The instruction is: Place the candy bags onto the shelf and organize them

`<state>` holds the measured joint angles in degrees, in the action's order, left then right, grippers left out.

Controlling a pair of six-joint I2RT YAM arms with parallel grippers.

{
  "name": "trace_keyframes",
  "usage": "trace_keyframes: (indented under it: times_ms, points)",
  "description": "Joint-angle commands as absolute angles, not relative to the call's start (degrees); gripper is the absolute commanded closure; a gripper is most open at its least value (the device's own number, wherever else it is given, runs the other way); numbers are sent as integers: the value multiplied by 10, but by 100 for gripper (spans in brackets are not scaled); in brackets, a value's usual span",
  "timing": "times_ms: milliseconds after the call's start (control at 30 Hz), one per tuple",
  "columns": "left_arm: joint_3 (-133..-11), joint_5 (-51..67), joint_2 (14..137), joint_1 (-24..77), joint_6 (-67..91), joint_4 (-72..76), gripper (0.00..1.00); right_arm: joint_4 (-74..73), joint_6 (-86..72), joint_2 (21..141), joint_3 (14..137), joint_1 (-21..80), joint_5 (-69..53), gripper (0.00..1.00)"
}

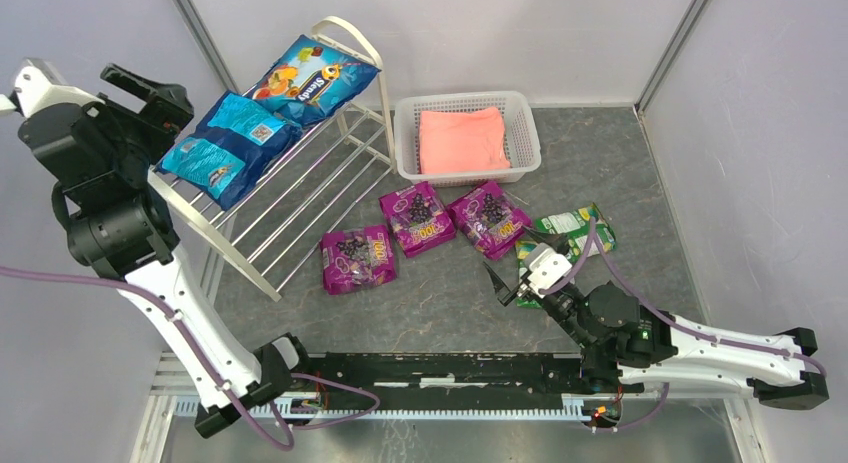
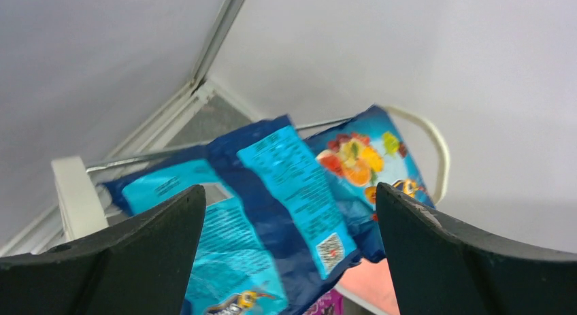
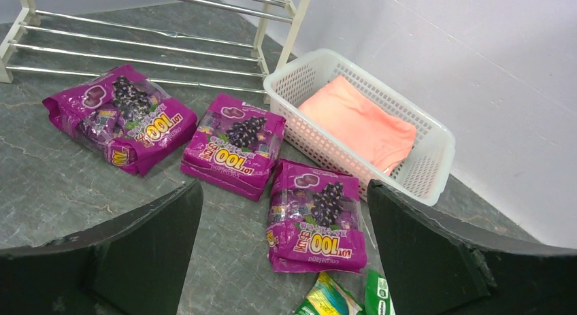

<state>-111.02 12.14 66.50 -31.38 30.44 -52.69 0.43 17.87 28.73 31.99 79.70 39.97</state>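
The cream-white shelf stands at the far left. On its top tier lie the large blue fruit bag and a second blue bag. My left gripper is open and empty, raised just left of that second bag; its view shows it between the fingers, with the large bag behind. Three purple grape bags lie on the floor. Green-and-white bags lie overlapped at the right. My right gripper is open and empty above the floor, beside the green bags and near the closest purple bag.
A white mesh basket holding a folded pink cloth stands behind the purple bags, right of the shelf; it shows in the right wrist view too. Grey walls close in on the left, back and right.
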Motion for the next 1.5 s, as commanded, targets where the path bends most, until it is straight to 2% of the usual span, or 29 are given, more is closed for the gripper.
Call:
trace_keyframes:
  times_ms: [0, 133, 300, 367, 567, 767, 900, 1167, 1333, 1467]
  points:
    - [-1156, 125, 661, -314, 276, -482, 0, 28, 185, 293, 324, 796, 402, 2]
    - [-1152, 166, 660, -313, 286, -459, 0, 33, 185, 298, 323, 796, 404, 2]
    - [-1080, 343, 659, -286, 328, -349, 0, 44, 182, 323, 328, 796, 404, 2]
    - [-1076, 386, 678, -224, 317, -339, 0, 47, 178, 338, 333, 796, 405, 2]
    - [-1085, 352, 704, -25, 235, -376, 0, 71, 159, 399, 339, 795, 410, 2]
    - [-977, 363, 680, 144, 195, -356, 0, 104, 82, 477, 341, 769, 383, 2]
    - [-874, 347, 633, 204, 150, -354, 0, 95, -26, 516, 334, 693, 323, 2]
    - [-724, 352, 502, 215, 147, -313, 0, 12, -240, 536, 303, 479, 189, 2]
    - [-675, 338, 455, 226, 147, -317, 0, 22, -327, 566, 286, 319, 46, 2]
    - [-657, 328, 438, 251, 142, -335, 0, 45, -422, 612, 268, 236, 8, 2]
